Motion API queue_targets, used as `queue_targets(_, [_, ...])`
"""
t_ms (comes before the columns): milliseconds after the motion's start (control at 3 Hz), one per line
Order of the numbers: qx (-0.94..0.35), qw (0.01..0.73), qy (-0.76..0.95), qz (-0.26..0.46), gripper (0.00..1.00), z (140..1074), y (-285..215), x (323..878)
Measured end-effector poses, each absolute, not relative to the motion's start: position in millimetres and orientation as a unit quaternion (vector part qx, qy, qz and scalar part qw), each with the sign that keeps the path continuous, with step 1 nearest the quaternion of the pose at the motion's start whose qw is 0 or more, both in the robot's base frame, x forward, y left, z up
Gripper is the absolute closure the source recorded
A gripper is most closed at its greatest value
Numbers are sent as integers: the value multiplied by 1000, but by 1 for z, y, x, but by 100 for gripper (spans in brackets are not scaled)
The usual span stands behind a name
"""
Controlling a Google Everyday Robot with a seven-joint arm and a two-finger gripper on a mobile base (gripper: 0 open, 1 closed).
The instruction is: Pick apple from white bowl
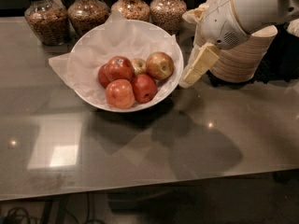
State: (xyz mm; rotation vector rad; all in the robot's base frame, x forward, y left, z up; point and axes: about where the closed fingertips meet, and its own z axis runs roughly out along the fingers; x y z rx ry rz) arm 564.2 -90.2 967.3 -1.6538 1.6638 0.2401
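Note:
The white bowl, lined with crumpled white paper, stands on the dark glossy table left of centre. It holds several apples. The pale yellow-green, red-blushed apple lies at the bowl's right side. Beside it are a small yellowish apple and a deep red stickered apple. Two more red apples lie in front. My gripper hangs just outside the bowl's right rim, to the right of the pale apple and slightly lower in the frame. It points down-left and holds nothing.
Several glass jars of grains stand along the back edge behind the bowl. A stack of beige paper bowls stands right behind my arm. The table's front edge runs along the bottom.

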Motion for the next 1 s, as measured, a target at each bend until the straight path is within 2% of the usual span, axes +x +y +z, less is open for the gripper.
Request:
queue_targets(333, [-661, 378, 640, 107, 0, 961, -109, 576])
queue_targets(667, [-670, 380, 626, 123, 0, 961, -86, 592])
queue_targets(1000, [-666, 385, 627, 124, 0, 960, -84, 592])
